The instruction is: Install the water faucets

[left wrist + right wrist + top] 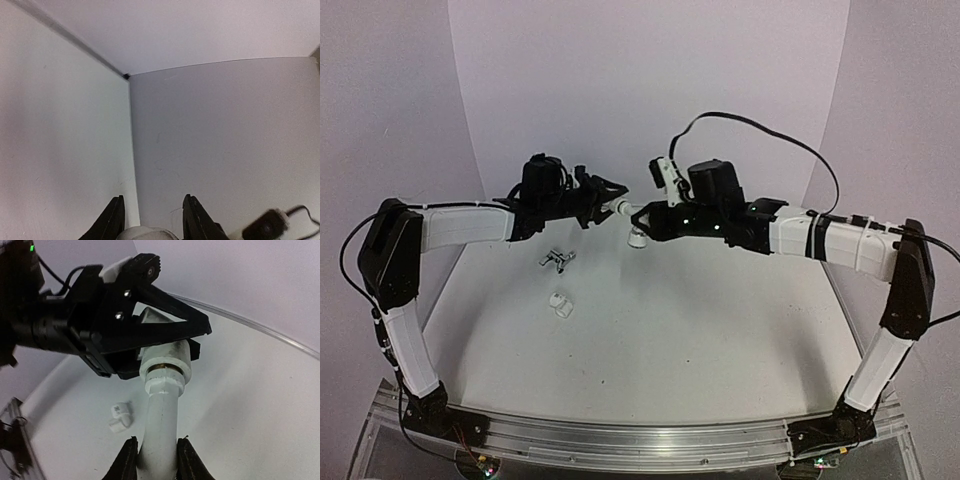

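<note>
Top external view, above pale table: mid-assembly, with right gripper clamped on white plastic pipe fitting and left gripper nipped onto its round white collar, both held aloft. Next, likely: keep pipe steady, twist collar home squarely. Lying on table below: silver-grey pronged metal piece, small white stub fitting.

No readable text, label, brand, number or sign in any of the three views; nothing legible on the white fitting or on the counter.
</note>
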Robot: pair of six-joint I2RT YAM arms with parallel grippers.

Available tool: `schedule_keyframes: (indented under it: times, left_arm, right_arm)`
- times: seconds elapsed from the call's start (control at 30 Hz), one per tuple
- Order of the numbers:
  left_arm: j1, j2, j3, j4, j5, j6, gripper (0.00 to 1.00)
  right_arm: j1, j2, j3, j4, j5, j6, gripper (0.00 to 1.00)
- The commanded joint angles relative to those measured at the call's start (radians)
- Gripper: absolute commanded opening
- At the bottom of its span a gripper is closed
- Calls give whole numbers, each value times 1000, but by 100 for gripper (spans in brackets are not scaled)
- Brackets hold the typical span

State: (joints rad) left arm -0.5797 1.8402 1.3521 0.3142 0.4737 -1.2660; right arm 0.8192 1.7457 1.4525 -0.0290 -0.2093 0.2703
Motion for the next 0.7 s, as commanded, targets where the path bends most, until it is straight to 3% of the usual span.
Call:
schedule_keyframes:
  times: [0.0,0.13,0.27,0.37,0.5,0.57,0.67]
  left_arm:
    - [-26,-57,-160,682,78,-11,0]
    - [-26,9,-206,1003,100,-116,0]
    - [-25,27,-249,1057,72,-124,5]
    - [-17,-33,-338,1016,-9,-74,38]
    - [9,-125,-421,790,-49,-18,72]
    - [21,-175,-440,657,-44,14,83]
    - [39,-242,-460,466,-36,28,88]
  right_arm:
    - [-32,-83,-82,592,-454,573,0]
    - [-36,-43,-113,882,-528,870,0]
    - [-54,-19,-154,1028,-531,969,0]
    - [-71,-48,-200,969,-502,861,0]
    - [-74,-98,-205,635,-415,536,0]
    - [-75,-115,-200,501,-341,386,0]
    - [-74,-136,-198,362,-231,194,0]
